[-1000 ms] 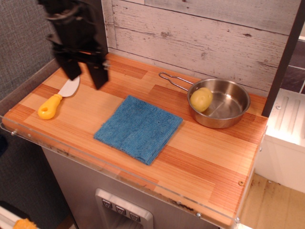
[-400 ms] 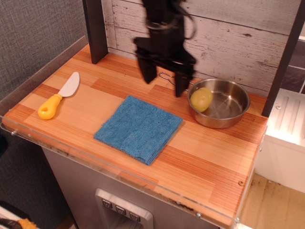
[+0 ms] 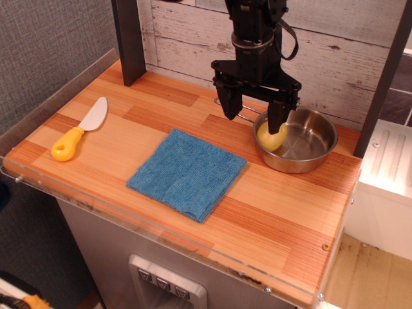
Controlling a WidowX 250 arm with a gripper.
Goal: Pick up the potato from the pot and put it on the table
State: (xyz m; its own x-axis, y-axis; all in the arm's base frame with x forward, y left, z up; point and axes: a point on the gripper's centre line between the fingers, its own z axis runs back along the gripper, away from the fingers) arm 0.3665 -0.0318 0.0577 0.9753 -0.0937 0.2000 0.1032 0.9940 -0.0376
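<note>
1. Approach is the step in hand, judging by the single camera view: the gripper [image 3: 253,116] hangs over the left rim of the pot [image 3: 320,159] with its jaws spread wide and nothing between them. One dark finger stands outside the pot on the left; the other hangs in front of the potato [image 3: 270,136].
2. To do this well, the gripper probably needs to shift right, so that both fingers straddle the potato inside the pot rather than the rim, and then descend. The left finger looks likely to strike the rim or the wire handle if it drops from here.
3. A slow close seems wise: the potato looks smooth and rounded, so it could squirt out of a pinch placed off its widest part.
4. The potato is small, pale yellow and egg-shaped, lying against the pot's left inner wall, partly hidden by the finger in front.
5. The pot is shallow, shiny steel and sits at the back right of the table [image 3: 277,219], whose bare striped planks in front offer room for setting down.
</note>
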